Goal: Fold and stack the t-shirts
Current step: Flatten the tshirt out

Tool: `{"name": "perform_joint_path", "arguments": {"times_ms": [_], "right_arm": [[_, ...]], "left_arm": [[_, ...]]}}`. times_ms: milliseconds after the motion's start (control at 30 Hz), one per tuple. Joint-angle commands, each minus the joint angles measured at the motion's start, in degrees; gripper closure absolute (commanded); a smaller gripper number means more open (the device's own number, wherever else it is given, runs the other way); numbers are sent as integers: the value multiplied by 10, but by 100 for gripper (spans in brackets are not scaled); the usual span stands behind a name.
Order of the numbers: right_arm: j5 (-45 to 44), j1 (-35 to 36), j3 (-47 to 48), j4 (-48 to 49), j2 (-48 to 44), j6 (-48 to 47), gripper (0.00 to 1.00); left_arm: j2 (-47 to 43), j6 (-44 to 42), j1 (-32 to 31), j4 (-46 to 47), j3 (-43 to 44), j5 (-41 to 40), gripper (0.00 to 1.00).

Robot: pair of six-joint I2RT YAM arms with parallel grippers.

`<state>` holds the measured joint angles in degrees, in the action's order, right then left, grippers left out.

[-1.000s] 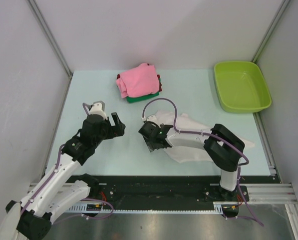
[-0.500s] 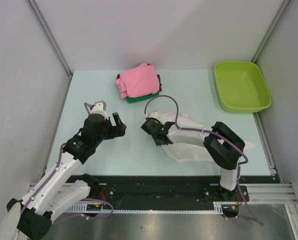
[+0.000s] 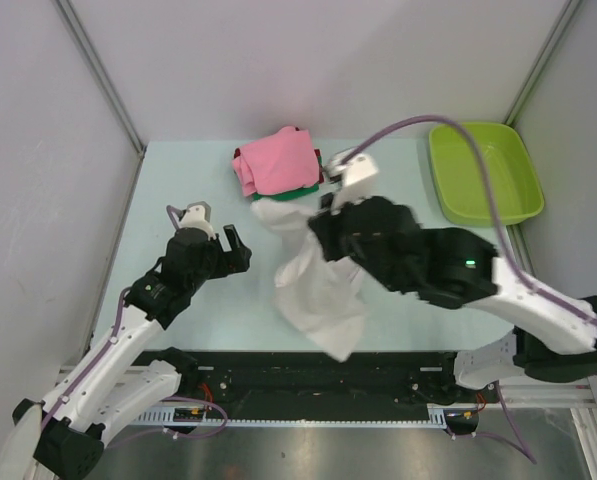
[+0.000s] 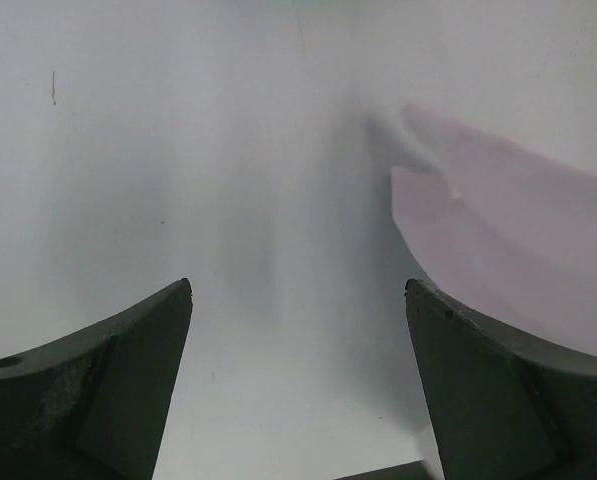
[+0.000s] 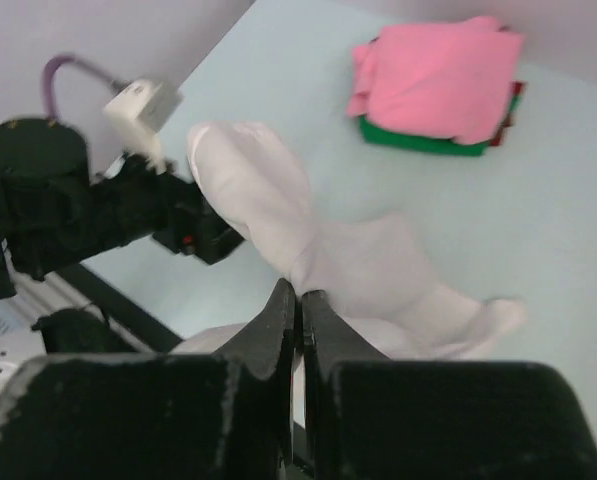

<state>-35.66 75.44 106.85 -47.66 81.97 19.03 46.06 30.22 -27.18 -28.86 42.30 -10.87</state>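
White, soft and rumpled: the white t-shirt [image 3: 313,285], hanging over the middle of the pale blue-green table [image 3: 178,180] in a long limp drape, narrow at the top, widening to a creased lobe toward 6 o'clock. Pinched at its upper fold by the right gripper [image 5: 299,300], black fingers pressed tight on the cloth with no gap showing in the wrist view. A rounded puff of fabric at 11 o'clock of that grip, smooth broad folds below.

At 12 o'clock on the table, a squarish folded stack: plump pink t-shirt [image 3: 278,160] on top, dark red t-shirt [image 5: 514,100] showing only as a thin edge, green t-shirt [image 5: 418,144] flat underneath. Upper tip of the white shirt overlapping the stack's near edge in the top view; touching or apart, cannot tell.

At 9 o'clock of the hanging shirt, the left gripper [image 4: 298,300]: matte dark fingers spread wide, nothing between them, blurred pale cloth at 2 o'clock in its own view.

At 2 o'clock on the table, a glossy lime-green plastic tub [image 3: 483,175], shallow, a rounded rectangle.
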Motion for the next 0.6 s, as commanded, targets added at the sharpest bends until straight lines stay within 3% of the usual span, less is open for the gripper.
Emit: {"name": "perform_joint_path", "arguments": {"times_ms": [0,67,200,300,367,467,500,533,567], "right_arm": [[-122,-36,8,-142,-79,17,100],[-129,-78,-39,-154,-112,29,100],[-84,-302,-159,-173,-190,32,100],[-94,-422,-258,-194,-208,47,100],[-92,-452,-308,-188,-202,46,100],[-101,-482,-321,-183,-176,64,46],[-102,-480,-321,-175,-174,62,8],[-88,-478,-321,-166,-176,60,1],[-75,-477,-321,-156,-182,53,0]], "left_arm": [[-19,12,5,6,3,-19,8],[-17,14,5,7,3,-17,8],[-16,14,5,12,1,-13,8],[-17,19,5,21,-1,4,8],[-10,30,5,38,-7,22,9],[17,39,-1,71,-13,64,10],[28,36,-8,80,-12,69,11],[55,34,-28,82,-7,67,11],[70,34,-43,82,7,60,11]]}}
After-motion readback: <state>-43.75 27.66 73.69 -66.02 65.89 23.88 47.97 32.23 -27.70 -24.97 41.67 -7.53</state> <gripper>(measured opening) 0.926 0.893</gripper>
